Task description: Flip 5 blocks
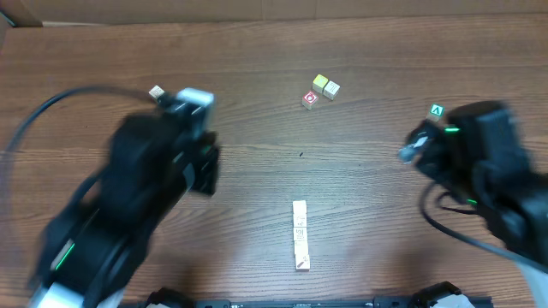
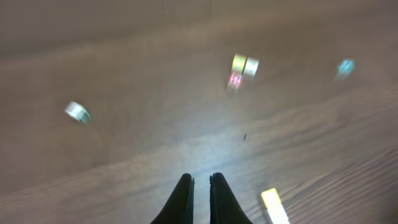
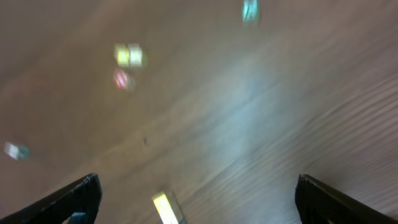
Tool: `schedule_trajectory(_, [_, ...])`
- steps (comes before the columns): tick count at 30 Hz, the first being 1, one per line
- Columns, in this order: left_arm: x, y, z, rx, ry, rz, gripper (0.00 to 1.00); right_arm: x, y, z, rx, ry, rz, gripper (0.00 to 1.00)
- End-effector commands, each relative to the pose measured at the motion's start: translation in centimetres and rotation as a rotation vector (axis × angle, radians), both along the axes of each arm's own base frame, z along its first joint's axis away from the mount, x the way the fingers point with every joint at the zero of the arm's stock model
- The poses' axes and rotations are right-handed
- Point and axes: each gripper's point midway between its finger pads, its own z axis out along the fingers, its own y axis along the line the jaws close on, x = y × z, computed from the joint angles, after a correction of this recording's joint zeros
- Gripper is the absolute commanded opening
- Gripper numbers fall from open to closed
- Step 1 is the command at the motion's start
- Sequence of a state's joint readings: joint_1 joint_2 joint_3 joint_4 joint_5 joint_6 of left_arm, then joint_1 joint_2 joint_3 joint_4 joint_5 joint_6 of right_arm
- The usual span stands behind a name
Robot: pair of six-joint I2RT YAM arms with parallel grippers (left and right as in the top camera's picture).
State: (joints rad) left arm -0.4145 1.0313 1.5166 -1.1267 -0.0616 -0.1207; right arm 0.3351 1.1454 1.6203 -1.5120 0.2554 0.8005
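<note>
a row of small pale wooden cubes (image 1: 300, 235) lies end to end on the brown wood-grain bench (image 1: 257, 162), between the two arms and well apart from both. the left claw (image 2: 200, 180) is pressed together and empty, with the row just ahead to its right. the right claw (image 3: 198, 183) is spread wide, holding nothing; the row shows low between its fingers (image 3: 74, 199). farther beyond both claws sit a yellow cube (image 1: 320, 83), a cream cube (image 1: 332, 89) touching it, and a red-ringed cube (image 1: 310, 99) just beside them. blur hides the row's count.
</note>
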Motion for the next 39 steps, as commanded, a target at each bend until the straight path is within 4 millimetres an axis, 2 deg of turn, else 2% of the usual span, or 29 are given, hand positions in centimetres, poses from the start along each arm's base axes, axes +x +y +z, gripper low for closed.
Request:
schedule_trajectory(1, [-5.0, 2.7, 5.8, -0.04, -0.189, 0.017, 0.04, -1.0, -2.9, 6.1, -0.086, -0.163, -0.039, 1.0])
schedule_trajectory(4, [-10.4, 5.2, 8.3, -0.092, -0.297, 0.02, 0.04, -2.8, -3.8, 9.4, -0.076, -0.237, -0.058, 1.0])
schedule_trajectory(6, [-13.6, 6.7, 8.8, -0.113, -0.341, 0.022, 0.04, -4.1, -4.3, 11.1, -0.065, -0.277, -0.063, 1.0])
schedule_trajectory(10, [-19.1, 9.2, 7.5, -0.159, -0.365, 0.037, 0.04, -5.4, -4.5, 13.1, -0.058, -0.351, -0.028, 1.0])
schedule_trajectory(14, [-22.6, 10.8, 5.5, -0.193, -0.366, 0.052, 0.04, -6.0, -4.6, 13.3, -0.052, -0.368, -0.029, 1.0])
schedule_trajectory(16, [-23.5, 11.3, 5.0, -0.198, -0.376, 0.052, 0.06, -5.9, -4.5, 13.2, -0.047, -0.362, -0.022, 1.0])
schedule_trajectory(17, [-23.8, 11.4, 4.8, -0.2, -0.381, 0.052, 0.11, -5.9, -4.3, 13.0, -0.041, -0.357, -0.014, 1.0])
schedule_trajectory(19, [-24.1, 11.5, 4.6, -0.2, -0.38, 0.052, 0.32, -5.9, -3.9, 12.9, -0.028, -0.35, 0.0, 1.0])
schedule_trajectory(21, [-24.1, 11.5, 4.3, -0.194, -0.369, 0.051, 1.0, -5.9, -3.6, 12.8, -0.016, -0.347, 0.013, 1.0])
schedule_trajectory(29, [-24.6, 11.8, 2.1, -0.153, -0.283, 0.051, 1.0, -5.9, -3.6, 12.8, -0.014, -0.346, 0.014, 1.0])
schedule_trajectory(39, [-24.6, 11.6, 2.0, -0.154, -0.278, 0.045, 1.0, -5.9, -3.6, 12.8, -0.014, -0.346, 0.014, 1.0])
